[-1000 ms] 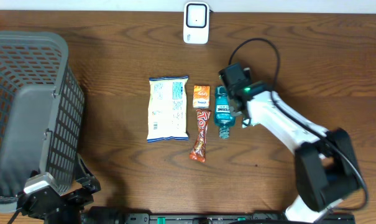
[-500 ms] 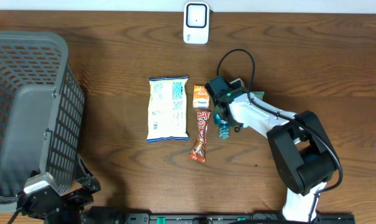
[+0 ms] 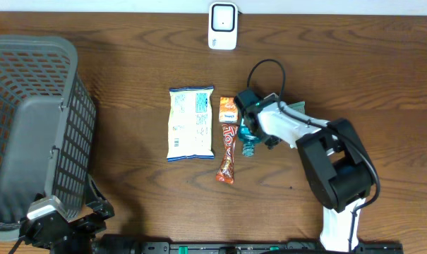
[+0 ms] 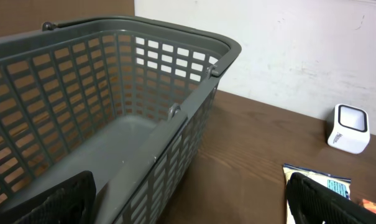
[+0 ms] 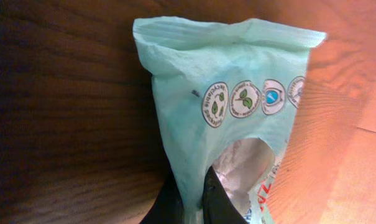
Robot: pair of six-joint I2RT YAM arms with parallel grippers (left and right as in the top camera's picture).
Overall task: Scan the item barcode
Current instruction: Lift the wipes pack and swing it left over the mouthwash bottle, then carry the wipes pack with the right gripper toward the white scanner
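In the right wrist view my right gripper (image 5: 197,194) is shut on the lower edge of a pale green packet (image 5: 231,93) with round printed icons, lying on the wood. From overhead only a corner of that packet (image 3: 295,106) shows beside the folded white right arm (image 3: 291,127), which hides the fingertips. The white scanner (image 3: 222,26) stands at the table's back edge, and it also shows far right in the left wrist view as the scanner (image 4: 349,127). My left gripper (image 4: 188,211) is open and empty next to the basket.
A grey mesh basket (image 3: 29,120) fills the left side. Mid-table lie a white snack bag (image 3: 190,123), a small orange box (image 3: 229,109), a red-orange bar (image 3: 229,152) and a blue bottle (image 3: 250,135) right beside the right arm.
The right arm has folded in to the left and its jaws have closed on the green packet. The blue bottle has shifted and tilted slightly. The left arm has not moved.
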